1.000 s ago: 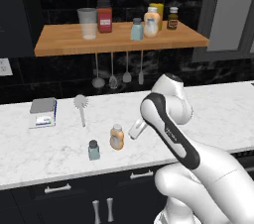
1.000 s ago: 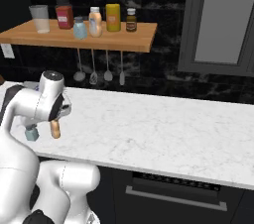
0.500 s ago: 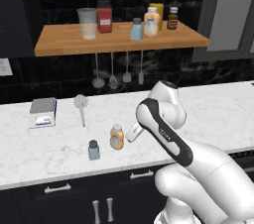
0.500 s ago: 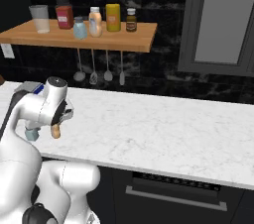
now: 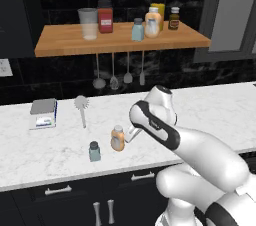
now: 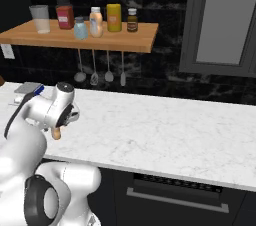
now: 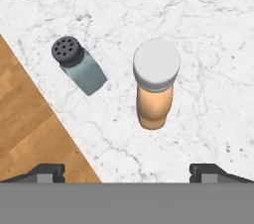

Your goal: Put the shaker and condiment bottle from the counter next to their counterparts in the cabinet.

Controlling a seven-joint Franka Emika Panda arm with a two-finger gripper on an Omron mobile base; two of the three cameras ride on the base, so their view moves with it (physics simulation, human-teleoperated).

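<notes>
The counter — white marble — carries four things toward its left end. A shaker and a bottle stand upright near the front edge, just beside each other, apart. Further back lie a brush and, nearer the left end, a small scale. The shelf above holds a cup, jars and bottles.

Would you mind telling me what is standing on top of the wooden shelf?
On the shelf: a clear cup, red-labelled jar, pale blue shaker, orange-tan bottle, yellow container partly hidden behind it, and dark brown bottle.
</notes>
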